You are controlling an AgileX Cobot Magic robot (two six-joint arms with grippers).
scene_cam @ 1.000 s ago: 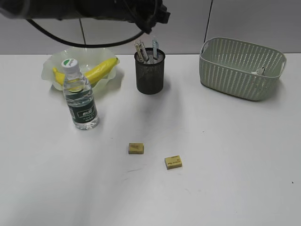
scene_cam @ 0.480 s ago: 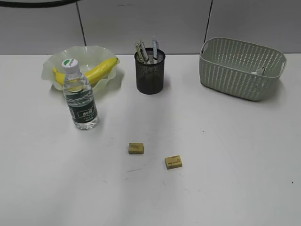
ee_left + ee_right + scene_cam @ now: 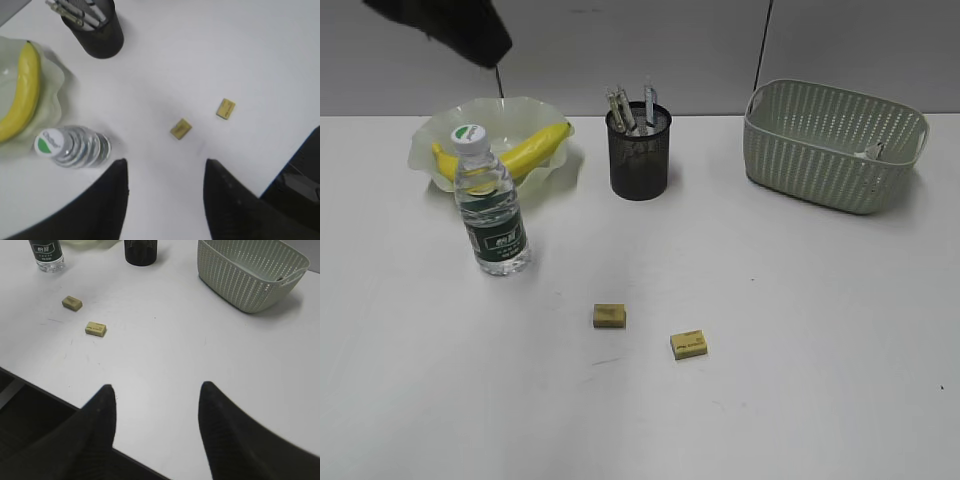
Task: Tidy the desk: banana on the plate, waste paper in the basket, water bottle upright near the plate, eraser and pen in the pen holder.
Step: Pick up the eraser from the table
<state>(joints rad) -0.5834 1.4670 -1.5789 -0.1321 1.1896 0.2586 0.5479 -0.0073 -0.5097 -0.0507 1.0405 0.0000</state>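
The banana (image 3: 525,150) lies in the wavy green plate (image 3: 440,140). The water bottle (image 3: 490,215) stands upright just in front of the plate. Pens (image 3: 646,100) stick out of the black mesh pen holder (image 3: 639,160). Two tan erasers (image 3: 609,316) (image 3: 688,345) lie on the white desk (image 3: 800,330). A scrap of waste paper (image 3: 873,152) shows inside the basket (image 3: 830,150). My left gripper (image 3: 166,165) hangs open and empty high above the desk, between the bottle (image 3: 70,147) and the erasers (image 3: 180,129) (image 3: 226,108). My right gripper (image 3: 157,387) is open and empty over the desk's near edge.
A dark part of the left arm (image 3: 450,25) shows at the top left, above the plate. In the right wrist view the erasers (image 3: 72,302) (image 3: 95,329) lie to the far left and the basket (image 3: 250,275) at the far right. The desk edge runs under the right fingers.
The left arm, above the pen holder a second ago, now shows at the top left. Nothing on the desk has moved.
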